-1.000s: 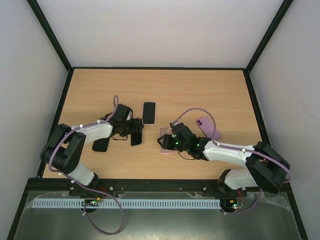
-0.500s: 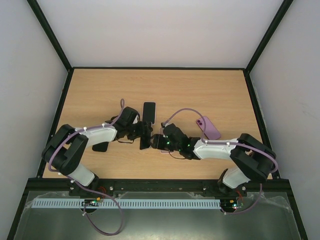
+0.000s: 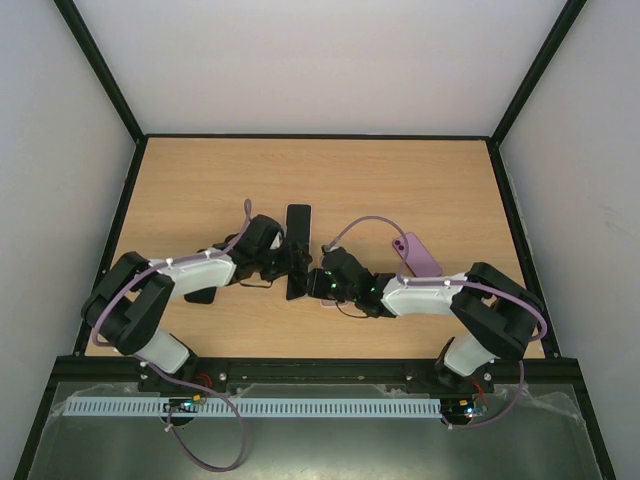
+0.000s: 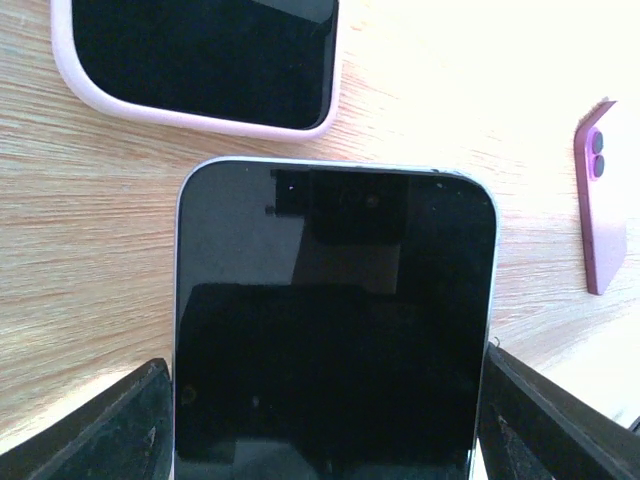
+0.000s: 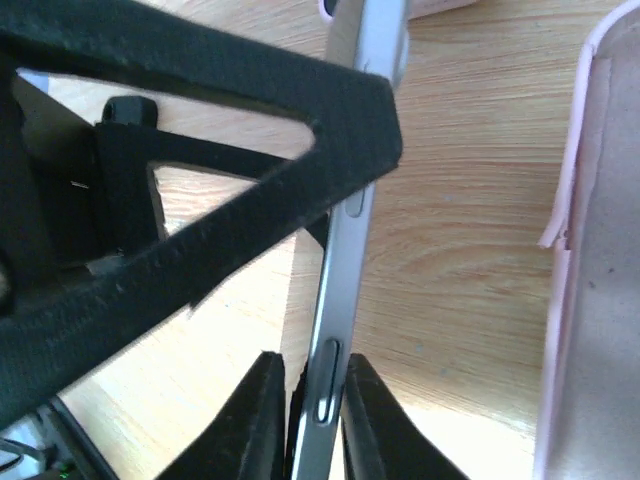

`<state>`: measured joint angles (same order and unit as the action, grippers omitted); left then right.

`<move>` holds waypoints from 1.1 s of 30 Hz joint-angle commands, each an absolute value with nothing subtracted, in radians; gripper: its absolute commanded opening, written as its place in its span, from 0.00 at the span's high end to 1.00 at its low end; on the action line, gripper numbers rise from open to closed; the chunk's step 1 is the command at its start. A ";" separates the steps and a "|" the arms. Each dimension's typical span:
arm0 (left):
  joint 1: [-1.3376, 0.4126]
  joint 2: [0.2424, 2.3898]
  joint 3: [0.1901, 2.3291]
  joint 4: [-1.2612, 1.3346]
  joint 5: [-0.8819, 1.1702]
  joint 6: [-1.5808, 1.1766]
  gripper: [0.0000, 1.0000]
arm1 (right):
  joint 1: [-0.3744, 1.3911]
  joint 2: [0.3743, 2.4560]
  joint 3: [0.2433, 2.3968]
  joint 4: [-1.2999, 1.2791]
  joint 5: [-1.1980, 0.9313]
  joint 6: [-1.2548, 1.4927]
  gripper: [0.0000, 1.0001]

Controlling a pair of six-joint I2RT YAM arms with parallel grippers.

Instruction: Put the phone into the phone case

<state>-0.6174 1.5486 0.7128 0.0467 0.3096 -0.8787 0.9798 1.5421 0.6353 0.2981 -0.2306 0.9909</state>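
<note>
The phone (image 3: 297,281) has a black screen and a silver frame, and it is held tilted, screen up, above the table. My left gripper (image 3: 293,268) is shut on its two long sides; the left wrist view shows the phone (image 4: 335,320) between the black fingers (image 4: 100,435). My right gripper (image 3: 318,282) meets it from the right. In the right wrist view its fingertips (image 5: 262,410) press the front and back of the phone (image 5: 345,250). The empty pink case (image 5: 600,290) lies flat beside it, mostly hidden under my right gripper in the top view (image 3: 327,299).
A second phone in a pink case (image 3: 298,225) lies just behind the held phone and shows in the left wrist view (image 4: 200,60). A purple case (image 3: 415,255) lies to the right. A black item (image 3: 200,294) lies under my left arm.
My left gripper carried the phone right toward the centre. My right gripper moved left off the pink case and its fingers closed round the phone.
</note>
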 commanded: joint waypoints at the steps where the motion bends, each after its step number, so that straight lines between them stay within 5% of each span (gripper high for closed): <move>1: -0.624 1.504 0.714 0.077 0.321 -0.903 0.54 | 0.985 1.500 0.606 0.328 -0.191 0.991 0.90; 3: -0.623 1.485 0.709 0.086 0.337 -0.915 0.53 | 0.986 1.475 0.588 0.358 -0.193 0.994 0.95; 10: -0.623 1.314 0.678 0.089 0.388 -0.936 0.16 | 0.984 1.332 0.504 0.437 -0.199 0.989 0.97; 15: -0.623 1.149 0.620 0.078 0.398 -0.926 0.08 | 0.964 1.173 0.451 0.475 -0.198 0.961 0.97; 23: -0.620 0.949 0.514 0.185 0.492 -0.963 0.11 | 0.941 1.014 0.385 0.620 -0.282 1.063 0.98; 33: -0.620 0.820 0.400 0.413 0.579 -1.063 0.44 | 0.939 0.901 0.310 0.771 -0.297 1.155 0.97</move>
